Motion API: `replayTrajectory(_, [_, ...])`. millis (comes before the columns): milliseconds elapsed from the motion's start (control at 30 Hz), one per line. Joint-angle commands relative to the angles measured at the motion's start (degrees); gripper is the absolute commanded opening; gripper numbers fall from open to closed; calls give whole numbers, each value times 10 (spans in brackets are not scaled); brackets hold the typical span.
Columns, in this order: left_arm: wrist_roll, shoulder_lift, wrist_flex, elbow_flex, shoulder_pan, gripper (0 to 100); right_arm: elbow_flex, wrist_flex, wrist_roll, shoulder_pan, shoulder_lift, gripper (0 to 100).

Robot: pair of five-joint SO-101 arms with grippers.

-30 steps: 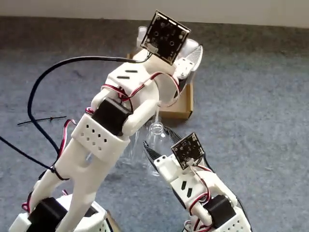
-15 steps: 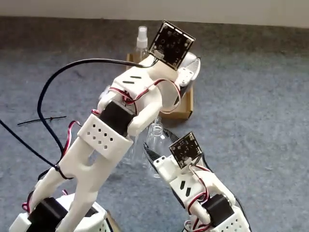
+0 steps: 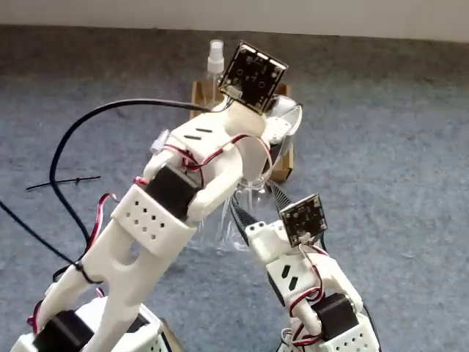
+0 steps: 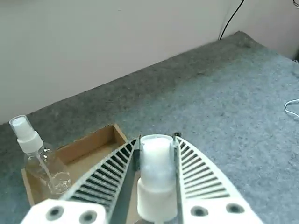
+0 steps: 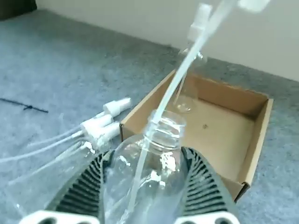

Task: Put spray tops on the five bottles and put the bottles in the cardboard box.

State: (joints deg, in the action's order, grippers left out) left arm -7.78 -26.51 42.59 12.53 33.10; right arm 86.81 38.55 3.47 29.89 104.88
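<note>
My left gripper is shut on a white spray top, held above the cardboard box. Its thin dip tube slants down into the open neck of a clear bottle. My right gripper is shut on that upright bottle just in front of the box. From above, the left gripper hangs over the box and the right gripper holds the bottle below it. One capped bottle stands in the box's far corner.
Loose spray tops and clear bottles lie on the grey carpet beside the box. A black cable tie lies farther left. A black cable loops off the left arm. Bare carpet stretches to the right of the box.
The right gripper has carried the bottle up toward the box's front. The left gripper has come down a little with the spray top, over the bottle's neck.
</note>
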Motion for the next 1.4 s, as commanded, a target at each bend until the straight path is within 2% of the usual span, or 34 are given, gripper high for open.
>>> replayTrajectory(0, [-5, -62, 3, 45, 5, 31, -13, -31, -4, -15, 4, 4])
replayTrajectory(200, [-4, -134, 3, 128, 4, 31, -48, -32, -4, -15, 1, 4])
replayTrajectory(367, [-4, -187, 0, 189, 4, 34, -95, -32, -8, -15, -73, 4])
replayTrajectory(500, [-4, -202, 0, 233, -7, 37, -120, -32, -47, -15, -108, 4])
replayTrajectory(667, [-4, -202, -1, 269, -36, 141, -118, -32, -47, -15, -73, 4])
replayTrajectory(767, [-4, -202, -1, 285, -35, 147, -118, -31, -47, -1, -51, 4])
replayTrajectory(900, [-4, -204, -23, 282, -36, 147, -117, -7, -47, 26, -44, 4])
replayTrajectory(1067, [-4, -204, -21, 237, -39, 147, -116, -4, -36, 27, -45, 4])
replayTrajectory(1367, [-4, -204, 103, 80, -36, 151, -93, -6, -19, 27, -45, 4])
